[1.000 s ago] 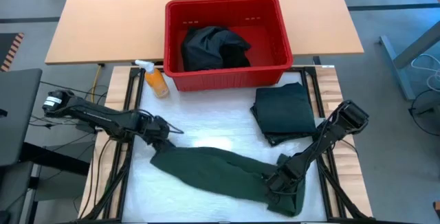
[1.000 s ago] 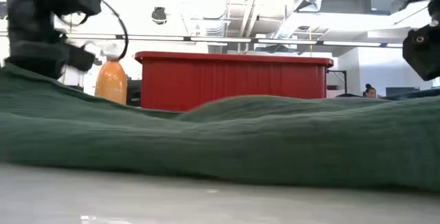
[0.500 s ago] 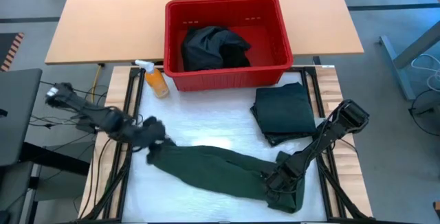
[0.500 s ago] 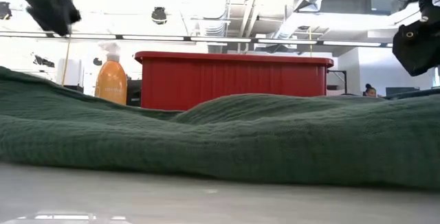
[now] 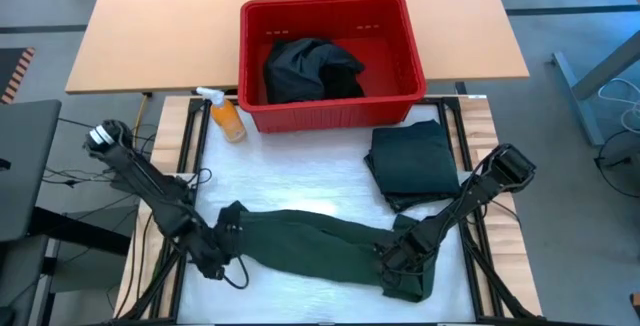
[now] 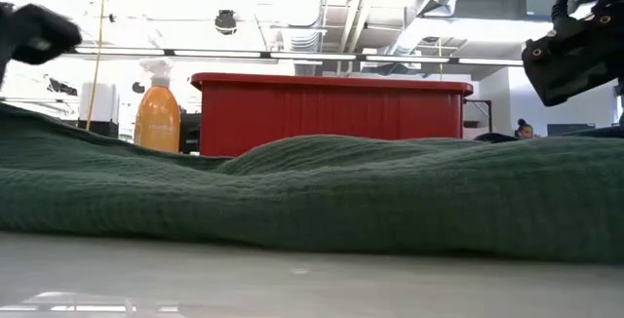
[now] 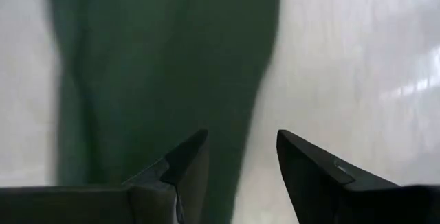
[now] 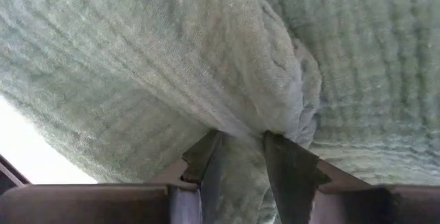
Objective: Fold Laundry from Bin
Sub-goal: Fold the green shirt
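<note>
We have the green garment [image 5: 310, 244] strung out across the front of the white worktop [image 5: 300, 181], one end at each arm. Right pincer [image 5: 398, 263] is clamped on a bunched fold at its right end; the right wrist view shows cloth pinched between the fingers [image 8: 206, 159]. Left pincer [image 5: 222, 249] sits at the left end, fingers apart, with the cloth edge just ahead of them and nothing gripped. The fabric looks like a soft, thick knit: light, limp, no stiffness, so it will sag and bunch wherever it is unsupported. It should drag on the worktop cover rather than slide. We judge the best hold is at corners or a hem, pinching a single layer; grabbing a wad like the right-end one will carry wrinkles into the fold. A folded dark piece [image 5: 412, 164] lies just beside the right arm, near enough to catch when that arm swings. The red bin [image 5: 330, 11] stands behind with dark laundry [image 5: 310, 69] still inside. An orange spray bottle [image 5: 226, 116] stands at the bin's left front corner, clear of the garment.
</note>
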You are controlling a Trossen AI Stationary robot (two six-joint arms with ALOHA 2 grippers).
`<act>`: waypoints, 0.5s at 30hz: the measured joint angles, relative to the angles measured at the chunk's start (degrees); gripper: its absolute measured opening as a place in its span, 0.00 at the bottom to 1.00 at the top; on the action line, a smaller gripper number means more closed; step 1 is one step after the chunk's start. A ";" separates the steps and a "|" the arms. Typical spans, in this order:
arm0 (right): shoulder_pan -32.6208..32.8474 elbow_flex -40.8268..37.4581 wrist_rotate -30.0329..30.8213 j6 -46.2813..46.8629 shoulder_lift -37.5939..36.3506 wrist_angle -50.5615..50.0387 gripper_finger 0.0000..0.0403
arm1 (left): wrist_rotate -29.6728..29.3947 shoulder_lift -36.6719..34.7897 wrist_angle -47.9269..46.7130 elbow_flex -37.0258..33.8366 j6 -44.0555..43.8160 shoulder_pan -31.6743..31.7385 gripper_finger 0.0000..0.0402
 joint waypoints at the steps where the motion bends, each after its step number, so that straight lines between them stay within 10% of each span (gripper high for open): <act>1: 0.00 0.00 -0.51 0.00 0.00 -0.02 0.35 | 1.44 1.34 0.00 0.01 0.01 -0.13 0.40; 15: 0.16 0.02 -1.48 0.94 -0.02 0.02 0.35 | -1.30 14.25 -5.02 0.03 -3.08 -0.11 0.28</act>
